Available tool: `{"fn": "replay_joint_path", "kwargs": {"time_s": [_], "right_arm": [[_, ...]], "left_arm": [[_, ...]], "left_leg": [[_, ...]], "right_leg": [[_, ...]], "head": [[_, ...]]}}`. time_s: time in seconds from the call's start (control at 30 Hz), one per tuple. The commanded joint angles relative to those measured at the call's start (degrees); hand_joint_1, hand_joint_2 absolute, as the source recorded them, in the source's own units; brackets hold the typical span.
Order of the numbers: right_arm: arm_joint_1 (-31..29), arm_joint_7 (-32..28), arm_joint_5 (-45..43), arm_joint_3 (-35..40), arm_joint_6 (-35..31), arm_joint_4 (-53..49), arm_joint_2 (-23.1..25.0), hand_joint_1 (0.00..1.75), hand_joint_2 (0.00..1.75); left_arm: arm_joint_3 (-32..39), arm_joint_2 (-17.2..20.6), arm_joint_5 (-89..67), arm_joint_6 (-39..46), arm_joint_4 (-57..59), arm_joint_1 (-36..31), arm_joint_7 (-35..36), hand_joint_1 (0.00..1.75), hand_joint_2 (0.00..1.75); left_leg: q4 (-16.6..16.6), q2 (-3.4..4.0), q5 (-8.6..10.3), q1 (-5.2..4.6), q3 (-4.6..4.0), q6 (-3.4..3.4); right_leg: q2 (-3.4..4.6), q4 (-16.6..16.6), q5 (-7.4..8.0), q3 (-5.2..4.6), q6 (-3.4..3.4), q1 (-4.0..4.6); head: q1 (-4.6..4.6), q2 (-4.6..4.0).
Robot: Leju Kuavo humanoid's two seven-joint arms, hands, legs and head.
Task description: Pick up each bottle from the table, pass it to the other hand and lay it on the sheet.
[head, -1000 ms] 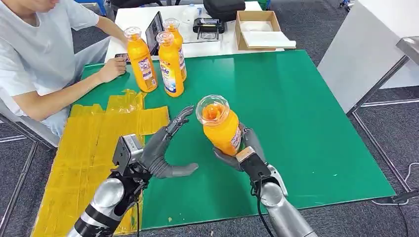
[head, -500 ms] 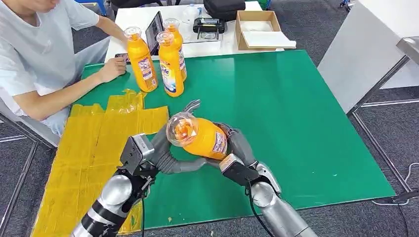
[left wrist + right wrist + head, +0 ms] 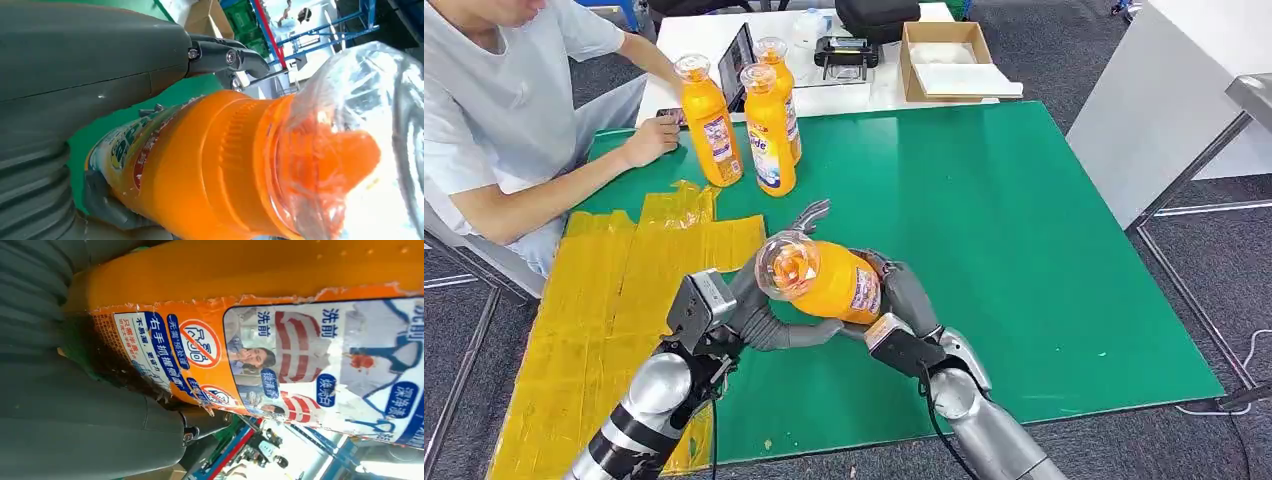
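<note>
A: One bottle (image 3: 829, 282) is in play, and it has swung a long way in the last second. It stood upright in the right hand (image 3: 902, 300) with its clear cap up; it is tipped over now, nearly level, held above the green table (image 3: 1024, 230).

B: And the left hand (image 3: 759, 305)?

A: It was spread wide and apart from the bottle. It has come in beneath the cap end, thumb under the neck and several fingers raised behind. Over the last half second little more has shifted.

B: So the pass is under way?

A: I judge it mid-handover. The right hand is clamped round the labelled lower body. The left hand cradles the neck and shoulder, and the left wrist view has the bottle pressed close against its palm, but whether its fingers have wrapped round I cannot tell.

B: Which way does it point?

A: Its long axis runs roughly from three o'clock to nine o'clock across the head view. The cap (image 3: 786, 265) points to nine o'clock, toward the yellow sheet (image 3: 614, 290), and sits slightly higher than the base.

B: Anything else about?

A: Three more bottles (image 3: 769, 130) stand at eleven o'clock from the hands, beside a seated person (image 3: 494, 120) whose hand rests on the table edge.
</note>
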Motion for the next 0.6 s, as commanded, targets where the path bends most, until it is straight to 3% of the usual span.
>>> {"fn": "replay_joint_path", "kwargs": {"time_s": [0.03, 0.6], "right_arm": [[-2.52, 0.03, -0.21, 1.73, 0.24, 3.05, -1.05, 1.75, 1.75], [-2.88, -0.11, -0.67, 2.33, 1.16, 3.52, -0.61, 1.75, 1.75]], "left_arm": [[-1.66, 0.86, -0.24, -0.01, 2.66, -2.20, 0.16, 0.00, 1.75], [-1.91, -0.01, 0.99, -0.46, 2.36, -1.93, 0.18, 0.00, 1.75]], "left_leg": [[0.04, 0.01, -0.12, 0.12, 0.24, -0.17], [0.03, 0.02, -0.09, 0.08, 0.18, -0.14]], "right_leg": [[-0.04, -0.04, -0.08, 0.28, -0.14, 0.12], [-0.02, -0.03, -0.05, 0.21, -0.11, 0.09]], "head": [[0.02, 0.00], [0.00, 0.00]]}}
